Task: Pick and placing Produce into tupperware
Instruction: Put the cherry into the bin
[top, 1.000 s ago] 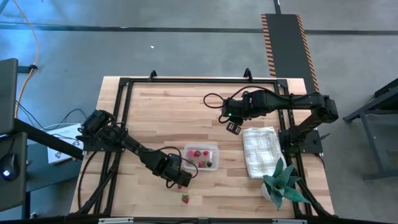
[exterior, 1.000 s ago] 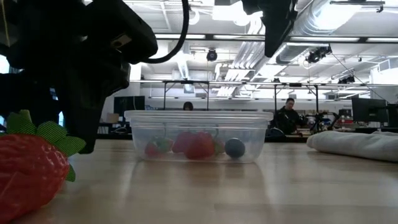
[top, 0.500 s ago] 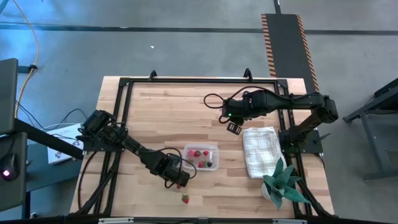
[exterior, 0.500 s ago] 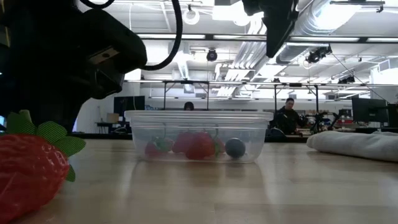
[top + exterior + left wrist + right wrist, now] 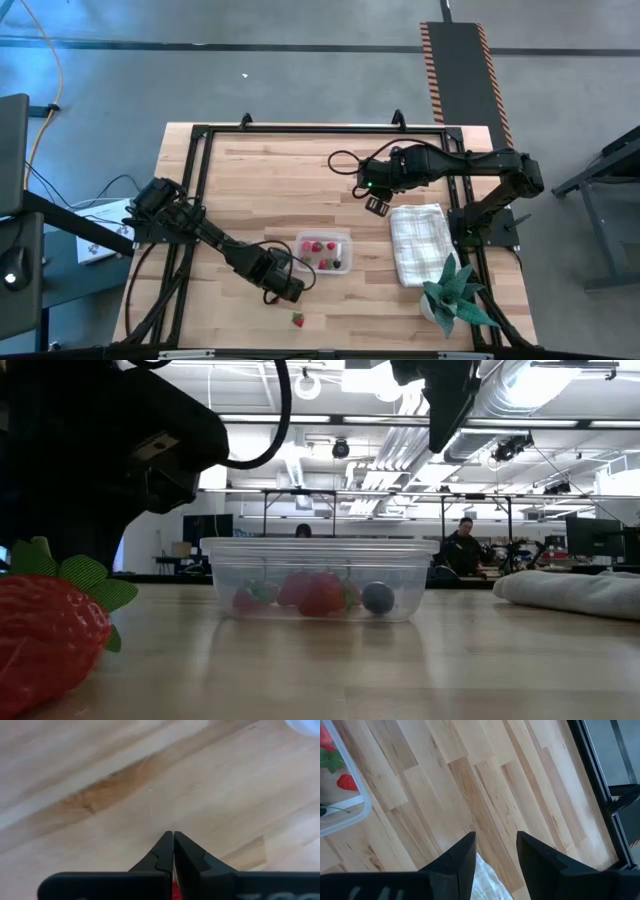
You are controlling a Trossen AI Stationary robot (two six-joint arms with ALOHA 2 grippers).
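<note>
1. Our left hand [image 5: 287, 288], lower centre, is shut near a strawberry [image 5: 173, 890].
2. We should grasp it and lift clear, then release above the box [image 5: 325, 253], right beside it.
3. Right hand [image 5: 375, 205] waits, spread.

clear tupperware [image 5: 338, 266] w/ red fruit pieces [image 5: 318, 246], lone strawberry [image 5: 297, 320] on table nearby

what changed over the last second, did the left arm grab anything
The left tool shifted slightly over the table beside the tupperware; its fingers are pinched together with a sliver of red between them, apparently the strawberry beyond them. The strawberry near the table's front edge, the fruit in the tupperware, the cloth and the right tool, open, stayed put.
</note>
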